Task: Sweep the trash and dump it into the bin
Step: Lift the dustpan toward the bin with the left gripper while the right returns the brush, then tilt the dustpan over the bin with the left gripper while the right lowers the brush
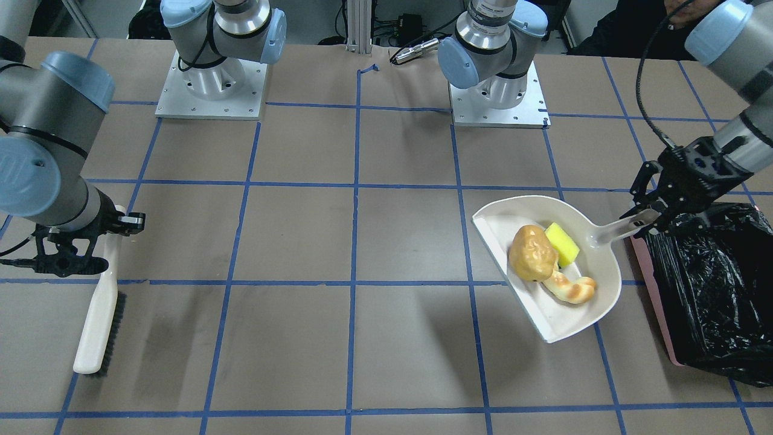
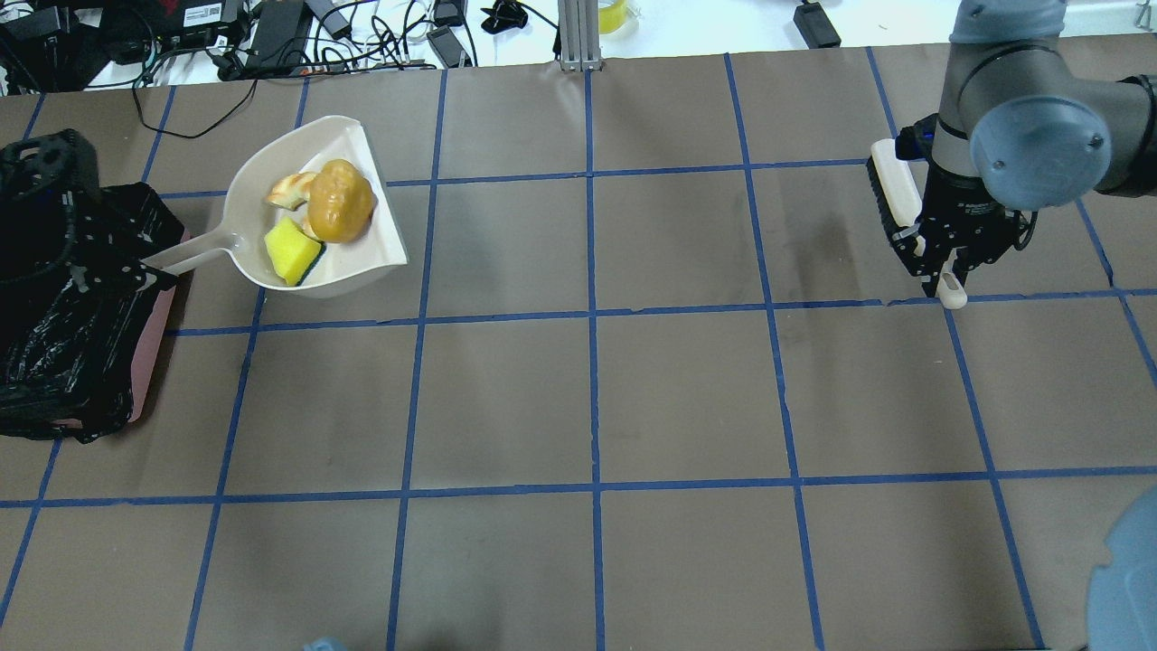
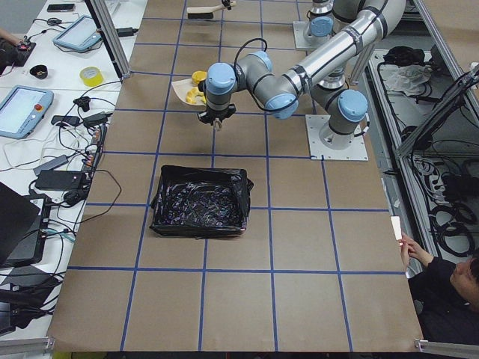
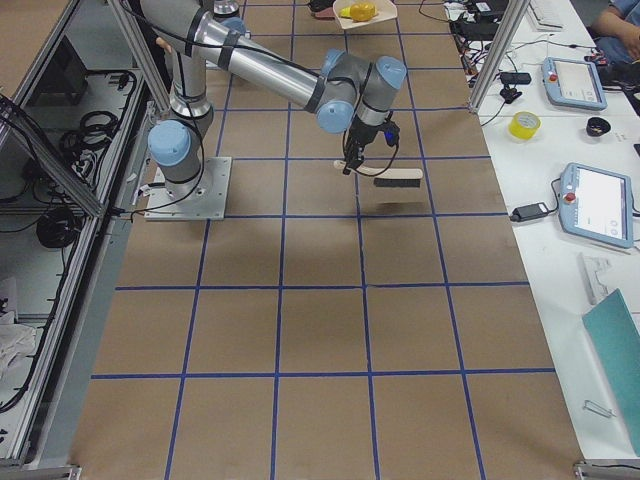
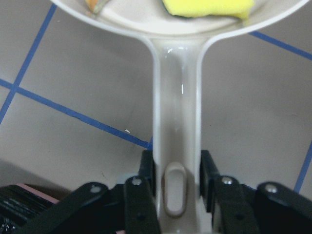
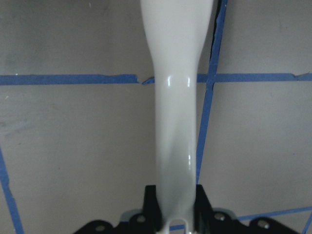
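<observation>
So, all three bits of trash are sitting in the beige dustpan (image 1: 598, 284). The potato-looking lump (image 1: 531, 254) is out toward the pan's straight open lip. The yellow sponge wedge (image 1: 563, 244) is tucked right against it on the handle side. The croissant piece (image 1: 570, 289) touches the lump too, further along the curved back wall.

The pan is just beside the bin (image 1: 655, 290), the pink box lined with a crinkly black bag (image 1: 712, 284) at the robot's left end of the tabletop (image 1: 362, 241). Only the tip of the pan's handle reaches over the bin's edge; the scoop part with the trash is over bare tabletop.

The left hand (image 1: 652, 219) is pinching the end of that handle. In the wrist view you can see a finger pressed on each side of it.

Way over on the other side, well apart from everything, the right hand (image 2: 945, 276) is clamped on the handle of a white brush (image 1: 96, 326) with dark bristles. The brush hangs above the tabletop, its shadow falling off to one side. Blue tape lines (image 1: 356, 281) grid the whole surface.
</observation>
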